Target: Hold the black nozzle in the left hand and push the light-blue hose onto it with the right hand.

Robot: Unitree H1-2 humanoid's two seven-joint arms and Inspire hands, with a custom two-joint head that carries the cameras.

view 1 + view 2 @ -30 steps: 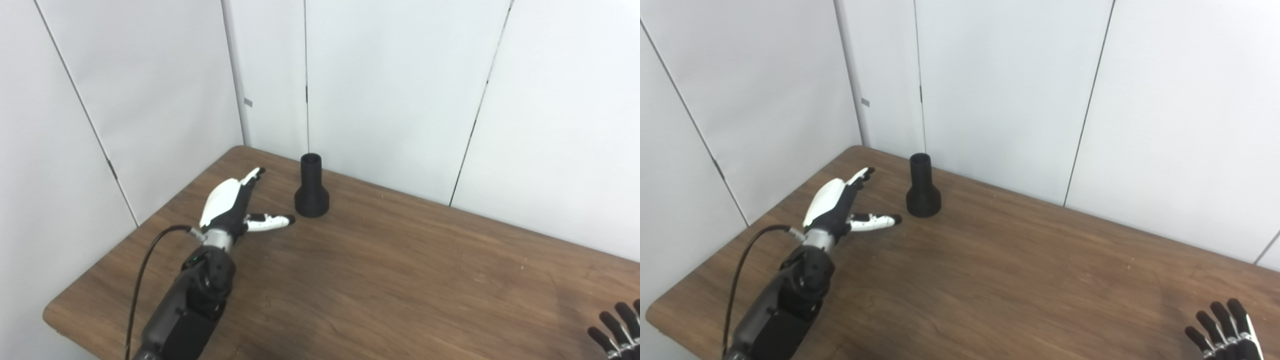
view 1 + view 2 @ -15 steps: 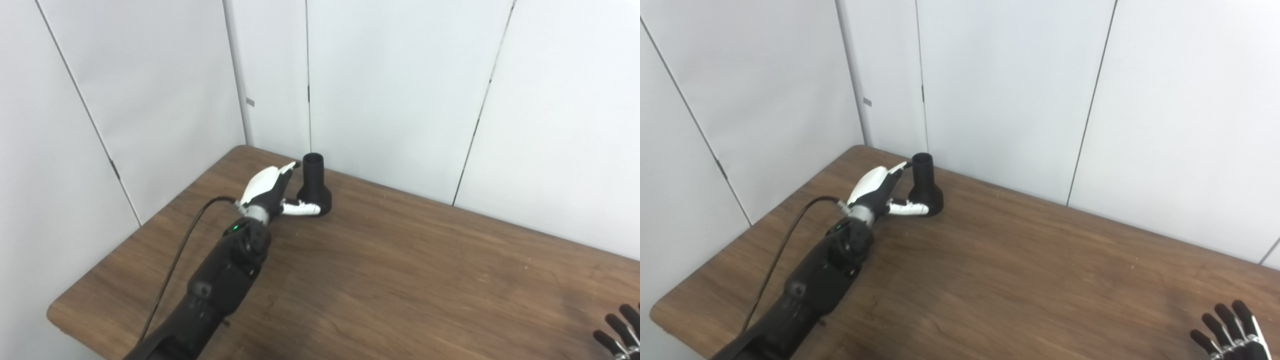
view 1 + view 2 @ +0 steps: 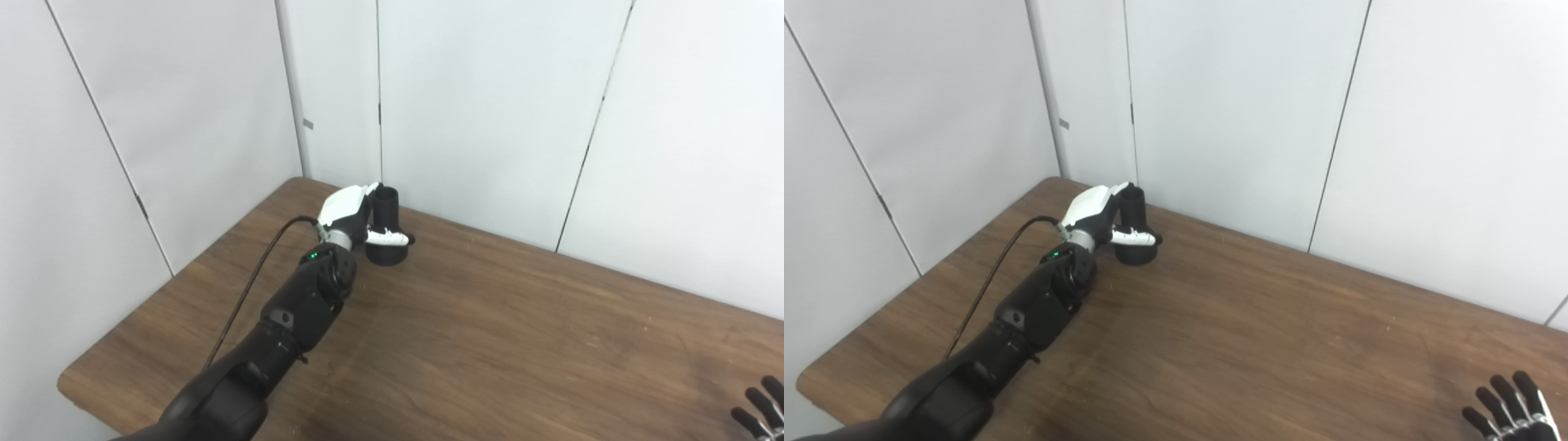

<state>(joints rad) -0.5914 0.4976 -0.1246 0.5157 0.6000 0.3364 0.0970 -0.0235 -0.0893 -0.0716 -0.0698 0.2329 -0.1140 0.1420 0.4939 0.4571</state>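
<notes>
Black nozzle [image 3: 386,236]: upright on table [image 3: 490,343]. Left hand [image 3: 352,214]: open around it, grip unconfirmed. Right hand [image 3: 1510,404]: far from nozzle, spread, empty. Hose: unseen; fitting pending.

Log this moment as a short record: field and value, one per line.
surface: wooden table, white panel walls behind
nozzle: black nozzle upright on its wide base, near the far left corner
left hand: left hand at the nozzle, thumb across its front, fingers behind the neck; full grip not clear
right hand: right hand at the lower right edge, fingers spread, holding nothing
hose: no light-blue hose in view
</notes>
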